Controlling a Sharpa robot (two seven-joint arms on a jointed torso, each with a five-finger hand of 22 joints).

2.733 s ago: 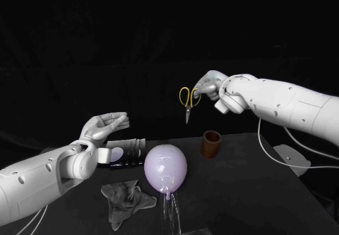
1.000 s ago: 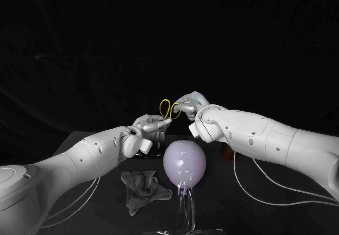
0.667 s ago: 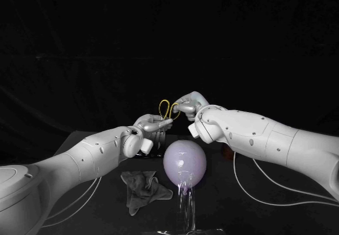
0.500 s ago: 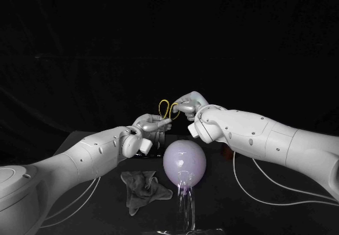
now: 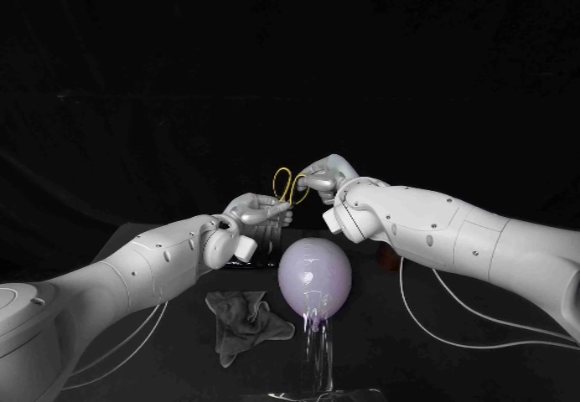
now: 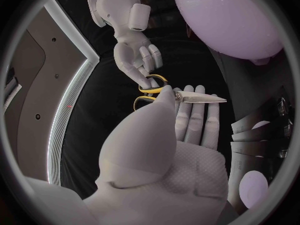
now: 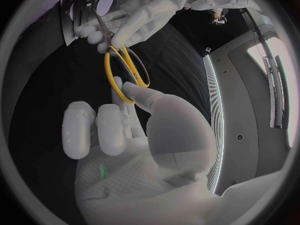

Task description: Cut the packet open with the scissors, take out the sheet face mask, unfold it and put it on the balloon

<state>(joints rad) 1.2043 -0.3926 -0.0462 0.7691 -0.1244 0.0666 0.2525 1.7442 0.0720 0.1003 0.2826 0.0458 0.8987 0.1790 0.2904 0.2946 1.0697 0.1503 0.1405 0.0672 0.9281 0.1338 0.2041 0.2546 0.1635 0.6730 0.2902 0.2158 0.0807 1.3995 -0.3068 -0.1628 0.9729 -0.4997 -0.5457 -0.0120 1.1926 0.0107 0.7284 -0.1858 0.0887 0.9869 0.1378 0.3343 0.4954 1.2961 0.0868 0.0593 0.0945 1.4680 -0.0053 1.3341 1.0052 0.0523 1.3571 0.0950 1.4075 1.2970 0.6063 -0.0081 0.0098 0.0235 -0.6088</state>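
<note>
The scissors (image 6: pixel 199 99) hang in the air above the balloon (image 5: pixel 314 275), shared between both hands. The left hand (image 5: pixel 257 209) pinches them at the pivot, thumb on one side and fingers behind the closed blades. The right hand (image 5: pixel 324 178) grips one of the yellow handle loops with thumb and fingers. They look small, rigid and light, with smooth steel that could slide in a pinch. The loops are probably the place to hold them, worked well onto the fingers so that the blades can open. The silver packets (image 6: pixel 257 147) lie overlapping on the table near the balloon. They seem thin, slick and floppy, best held by an edge away from the cut. The balloon sits on a clear stand (image 5: pixel 318 360) right under the blades, light and easy to tip or puncture. A crumpled grey cloth (image 5: pixel 248 322) lies beside it.
</note>
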